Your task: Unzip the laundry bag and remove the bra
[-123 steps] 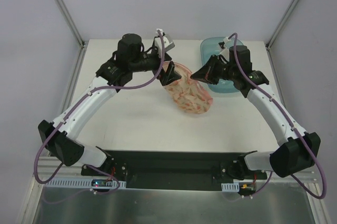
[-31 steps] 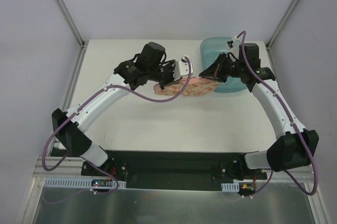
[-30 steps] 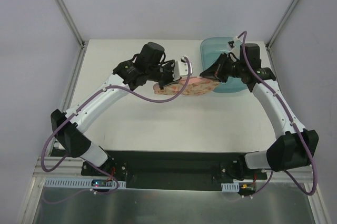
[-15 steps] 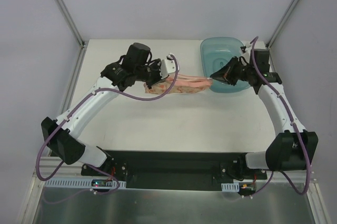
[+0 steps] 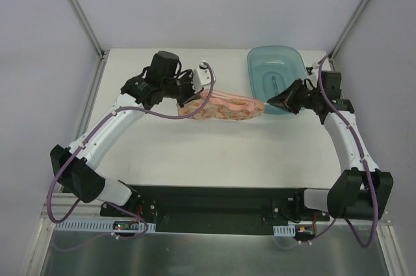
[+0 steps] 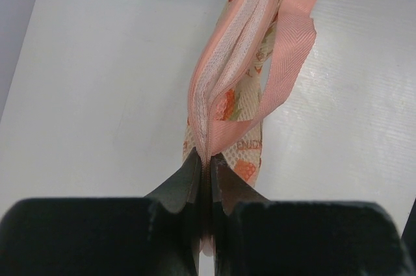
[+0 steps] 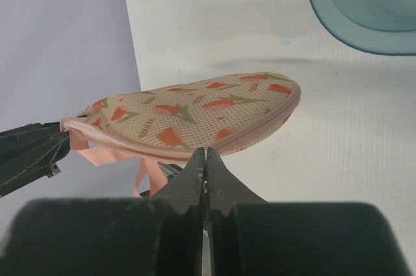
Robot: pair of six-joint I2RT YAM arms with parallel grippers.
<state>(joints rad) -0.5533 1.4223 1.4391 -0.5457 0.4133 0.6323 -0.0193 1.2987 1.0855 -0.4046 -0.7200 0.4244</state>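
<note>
The laundry bag [image 5: 224, 108], a peach mesh pouch with reddish print and pink zip edging, hangs stretched edge-up between my two grippers above the table. My left gripper [image 5: 190, 97] is shut on the pink edging at the bag's left end [image 6: 224, 87]. A pink ribbon loop [image 6: 286, 55] dangles beside it. My right gripper [image 7: 205, 152] is shut on the edging at the bag's right end [image 7: 195, 117], close to the basin [image 5: 265, 105]. The zip line looks closed along the edge. The bra is hidden.
A translucent teal basin [image 5: 276, 71] stands at the back right of the white table [image 5: 162, 146], just behind my right gripper, and shows at the top right of the right wrist view [image 7: 370, 10]. Grey walls enclose the table.
My right gripper has drawn right and toward the near side. My left gripper has shifted left. The bag is now pulled out longer between them.
</note>
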